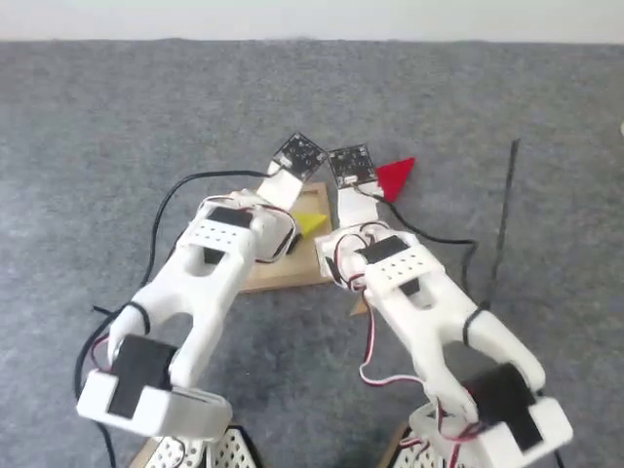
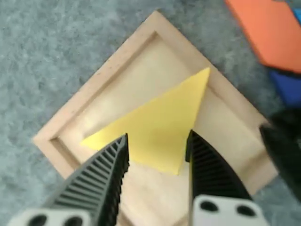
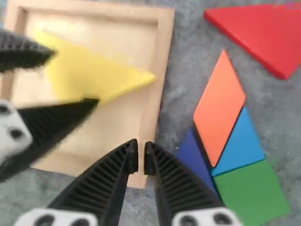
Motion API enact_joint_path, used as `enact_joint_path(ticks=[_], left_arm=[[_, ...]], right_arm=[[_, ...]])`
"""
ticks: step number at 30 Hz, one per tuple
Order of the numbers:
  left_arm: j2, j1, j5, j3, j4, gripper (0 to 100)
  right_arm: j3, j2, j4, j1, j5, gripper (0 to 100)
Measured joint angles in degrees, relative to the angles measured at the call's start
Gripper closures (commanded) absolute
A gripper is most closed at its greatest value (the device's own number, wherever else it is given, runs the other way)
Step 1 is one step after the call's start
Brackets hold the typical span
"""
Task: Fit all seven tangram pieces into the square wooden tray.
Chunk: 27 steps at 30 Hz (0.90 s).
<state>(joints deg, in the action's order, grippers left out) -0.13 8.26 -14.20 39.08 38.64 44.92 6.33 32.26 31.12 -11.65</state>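
The tray [image 1: 289, 275] lies on the grey cloth [image 1: 88, 136] in the high view, with the left arm [image 1: 195, 292] and the right arm [image 1: 429, 292] meeting above it. A yellow triangle [image 1: 310, 224] shows between the two wrists, over the tray. A red triangle [image 1: 395, 177] lies on the cloth just past the right wrist, off the tray.

From the left wrist, the left gripper [image 2: 157, 137] hangs over the tray [image 2: 108, 70] with its fingers [image 2: 110, 172] apart. The yellow triangle [image 2: 160, 113] has its square corner between them, pointing back toward the wrist, and each fingertip meets one short edge. Whether they squeeze it, I cannot tell. Ahead of the fingers, the triangle's far tip reaches over the tray's rim. Beyond that rim an orange piece [image 2: 268, 33] lies on the cloth. The right gripper [image 2: 282, 146] is a dark shape beside the tray.

From the right wrist, the right gripper [image 3: 141, 149] has its fingers [image 3: 113, 179] drawn almost together with nothing between them, the tips over the tray's near rim. To one side the left gripper [image 3: 73, 77] straddles the yellow triangle above the tray floor. To the other side, all on the cloth, the orange piece [image 3: 221, 108] lies ahead. A light blue triangle [image 3: 240, 146] and a dark blue piece [image 3: 193, 155] touch the orange piece. A green square [image 3: 249, 193] sits nearer the wrist, and the red triangle [image 3: 263, 33] lies farthest ahead.
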Motion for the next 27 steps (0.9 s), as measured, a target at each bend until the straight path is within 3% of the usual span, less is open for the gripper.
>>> enact_joint_path(ticks=[10, 15, 24, 27], left_arm=[[1.32, -1.85, 8.26, -2.9, 0.18, 80], [1.32, -1.93, 8.44, -2.9, 0.88, 80], [-2.73, 0.0, 4.66, -3.69, 16.0, 85], [-3.34, 0.44, 6.42, -2.2, 17.41, 86]], right_arm=[[-4.57, -6.68, 0.53, -1.14, 0.0, 99.2], [-4.66, -6.68, 0.62, -1.14, 0.0, 99.2], [-4.75, -6.68, 1.85, -1.41, -0.18, 99.1], [-4.75, -6.68, 1.85, -1.41, -0.18, 99.1]])
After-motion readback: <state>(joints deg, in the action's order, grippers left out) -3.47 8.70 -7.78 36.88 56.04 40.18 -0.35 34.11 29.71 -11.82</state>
